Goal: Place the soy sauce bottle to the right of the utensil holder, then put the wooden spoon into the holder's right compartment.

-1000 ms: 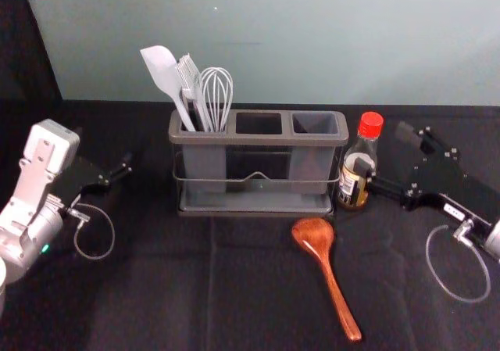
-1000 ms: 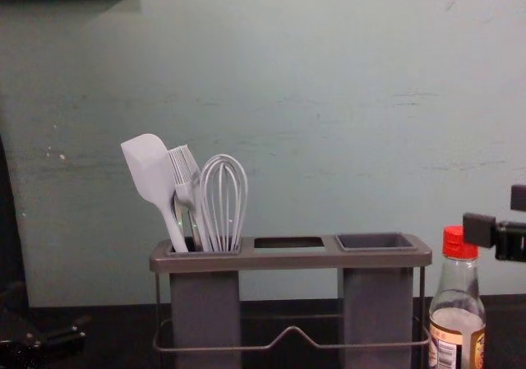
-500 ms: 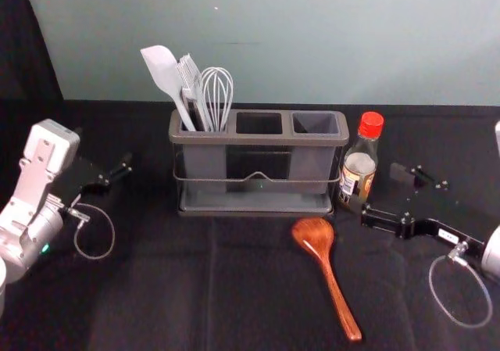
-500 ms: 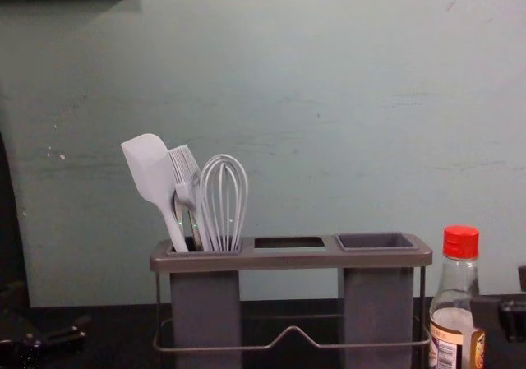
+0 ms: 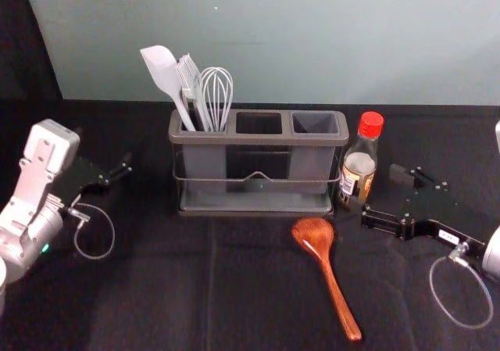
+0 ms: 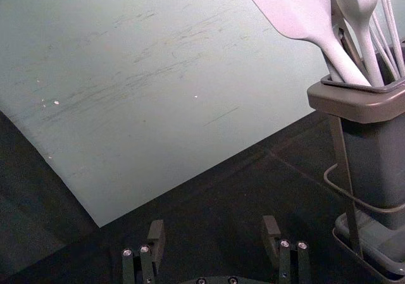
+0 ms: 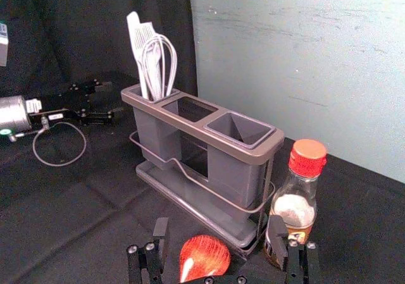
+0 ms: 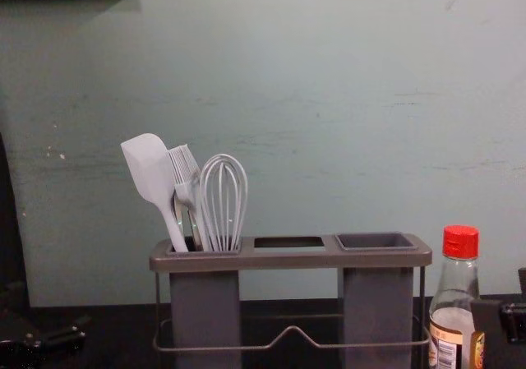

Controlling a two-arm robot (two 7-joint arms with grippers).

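In the utensil holder [image 5: 258, 139], the left compartment [image 5: 205, 167] carries a spatula [image 5: 162, 69], brush [image 5: 188, 73] and whisk [image 5: 217, 89]. The soy sauce bottle [image 5: 360, 163] stands upright just beside its right end. The wooden spoon [image 5: 313, 234] lies before it, handle slanting toward the table's [image 5: 156, 288] front right corner. My right pincer [image 5: 380, 191], spread, reaches in from the right edge near the bottle; my left pincer [image 5: 109, 154] idles spread toward the left edge.

Chest view: right claw [image 5: 377, 189] partly covered the soy sauce bottle [image 8: 457, 291] beside it; base was cut off. Right wrist view: wooden spoon [image 7: 204, 256] near claw ran past edge.
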